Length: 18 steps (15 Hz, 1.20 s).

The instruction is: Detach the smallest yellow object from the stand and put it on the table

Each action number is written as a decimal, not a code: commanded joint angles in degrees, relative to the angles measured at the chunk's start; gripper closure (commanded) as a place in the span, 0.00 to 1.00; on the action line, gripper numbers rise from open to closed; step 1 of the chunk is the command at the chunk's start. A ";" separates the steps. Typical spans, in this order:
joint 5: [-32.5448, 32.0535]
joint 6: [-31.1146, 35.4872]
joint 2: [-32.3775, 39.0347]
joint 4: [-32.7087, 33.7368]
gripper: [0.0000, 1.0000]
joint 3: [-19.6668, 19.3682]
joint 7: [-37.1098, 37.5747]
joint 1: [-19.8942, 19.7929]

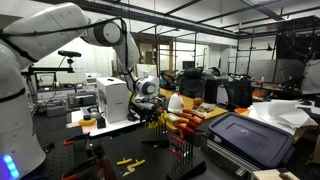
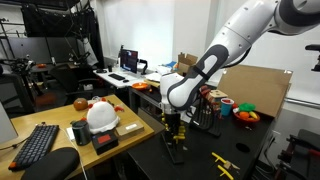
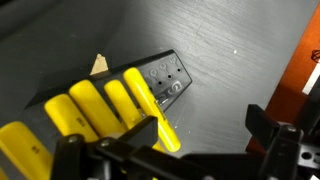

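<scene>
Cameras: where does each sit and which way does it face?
Exterior view: beside the black table, facing the stand; the arm arcs in from the picture's left.
Exterior view: behind a desk with a keyboard, facing the gripper; the arm enters from upper right.
Wrist view: on the wrist, looking down at yellow handles on the stand; open gripper fingers frame the bottom.
Shared: both exterior views show arm, stand and table.

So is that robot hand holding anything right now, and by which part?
Nothing: the hand is open, its fingers apart on either side of the slim yellow tool handle.
</scene>
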 commanded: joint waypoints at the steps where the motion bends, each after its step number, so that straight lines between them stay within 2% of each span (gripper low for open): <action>1: 2.21 8.26 -0.47 -4.37 0.00 0.11 2.44 -0.81; 5: 2.36 13.94 -2.10 -8.36 0.00 -0.16 4.92 -0.11; 7: 1.58 15.38 -3.52 -10.33 0.00 -1.14 6.65 1.44; 12: -1.17 12.93 -7.73 -13.73 0.00 -5.28 12.94 8.25; 18: -1.71 12.05 -8.68 -14.83 0.00 -7.07 17.15 12.47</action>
